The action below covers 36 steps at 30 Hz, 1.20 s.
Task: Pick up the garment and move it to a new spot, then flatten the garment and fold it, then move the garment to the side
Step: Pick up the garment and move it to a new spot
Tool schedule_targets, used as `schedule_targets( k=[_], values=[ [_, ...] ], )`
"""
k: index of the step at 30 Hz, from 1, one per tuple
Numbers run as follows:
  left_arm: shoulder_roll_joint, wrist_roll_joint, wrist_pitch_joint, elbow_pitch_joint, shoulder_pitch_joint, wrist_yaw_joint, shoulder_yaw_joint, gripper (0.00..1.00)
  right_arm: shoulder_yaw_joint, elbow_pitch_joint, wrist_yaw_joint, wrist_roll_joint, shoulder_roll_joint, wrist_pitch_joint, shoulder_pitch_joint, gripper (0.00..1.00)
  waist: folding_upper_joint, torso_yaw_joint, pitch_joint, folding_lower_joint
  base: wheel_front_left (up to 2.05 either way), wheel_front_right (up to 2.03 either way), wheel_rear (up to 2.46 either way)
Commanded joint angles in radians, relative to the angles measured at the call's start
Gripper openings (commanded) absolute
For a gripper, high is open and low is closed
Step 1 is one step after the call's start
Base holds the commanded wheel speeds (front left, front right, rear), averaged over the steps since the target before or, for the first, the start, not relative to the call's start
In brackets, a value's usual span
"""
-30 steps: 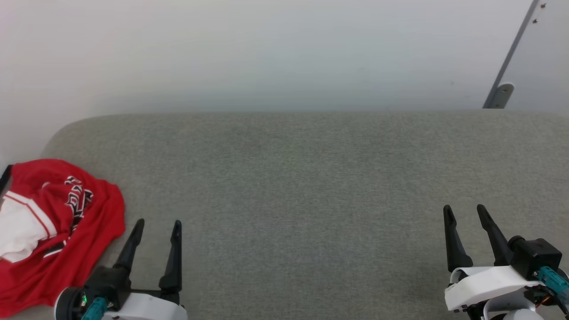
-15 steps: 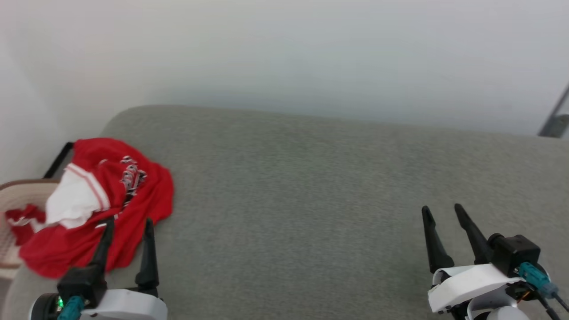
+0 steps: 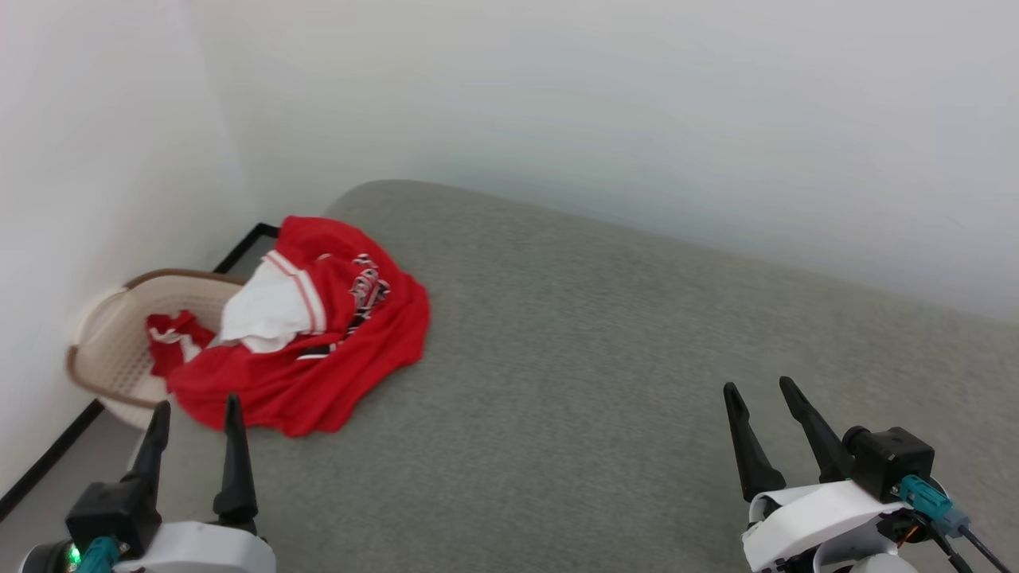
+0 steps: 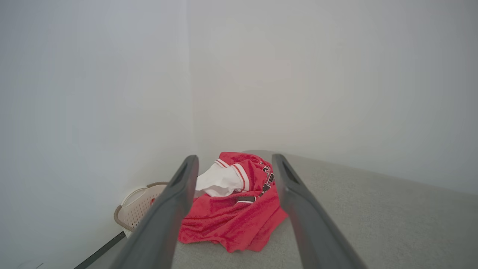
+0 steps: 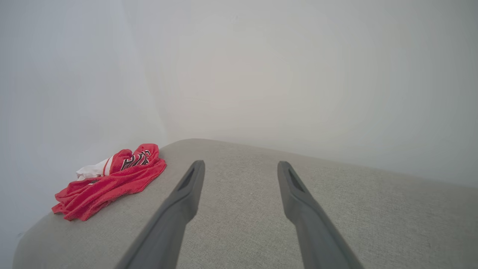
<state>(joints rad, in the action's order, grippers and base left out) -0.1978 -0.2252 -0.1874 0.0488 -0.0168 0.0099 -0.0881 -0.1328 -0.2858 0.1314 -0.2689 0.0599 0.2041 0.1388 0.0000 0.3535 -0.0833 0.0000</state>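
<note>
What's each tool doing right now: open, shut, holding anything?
Left tool: open, empty, garment ahead of it, untouched.
Right tool: open, empty, above the grey surface.

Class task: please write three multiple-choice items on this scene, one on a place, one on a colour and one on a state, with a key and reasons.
1. Where does the garment lie?
A. at the left end of the grey surface, by the basket
B. on the floor
C. hanging on the wall

2. What colour is its visible sleeve?
A. blue
B. white
C. black

3. How do the left gripper and right gripper stand?
A. both shut
B. one holds cloth
C. both open, empty

Key: A, it rests crumpled on the grey surface; B, white cloth with red-striped trim; C, the fingers are spread with nothing between them.
</note>
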Motion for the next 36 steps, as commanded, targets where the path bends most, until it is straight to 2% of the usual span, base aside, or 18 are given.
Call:
schedule_targets(
  k=[1, 10, 19, 28, 36],
  values=[
    [-0.004, -0.004, 0.006, -0.009, -0.01, 0.005, 0.001, 1.0, -0.001, -0.005, -0.001, -0.004, 0.004, 0.007, 0.004, 1.0, 0.0, 0.065, -0.025, 0.0, 0.0, 0.0, 0.0],
    [-0.009, -0.022, 0.027, -0.025, -0.007, 0.003, 0.003, 1.0, -0.011, -0.017, -0.001, -0.01, 0.006, 0.015, 0.013, 1.0, 0.0, 0.089, -0.017, 0.0, 0.0, 0.0, 0.0],
    [-0.052, -0.08, 0.123, 0.005, 0.086, -0.052, 0.01, 1.0, -0.003, 0.0, -0.001, 0.004, 0.017, 0.001, 0.035, 1.0, 0.0, 0.044, 0.048, 0.0, 0.0, 0.0, 0.0],
    [-0.152, -0.185, 0.244, 0.109, 0.306, -0.109, -0.015, 1.0, 0.005, 0.061, -0.001, 0.047, 0.034, -0.042, 0.103, 1.0, 0.0, -0.045, 0.209, 0.0, 0.0, 0.0, 0.0],
    [-0.261, -0.307, 0.338, 0.318, 0.54, -0.136, -0.006, 1.0, 0.012, 0.123, -0.001, 0.081, 0.041, -0.073, 0.164, 1.0, 0.0, -0.123, 0.362, 0.0, 0.0, 0.0, 0.0]
  ],
)
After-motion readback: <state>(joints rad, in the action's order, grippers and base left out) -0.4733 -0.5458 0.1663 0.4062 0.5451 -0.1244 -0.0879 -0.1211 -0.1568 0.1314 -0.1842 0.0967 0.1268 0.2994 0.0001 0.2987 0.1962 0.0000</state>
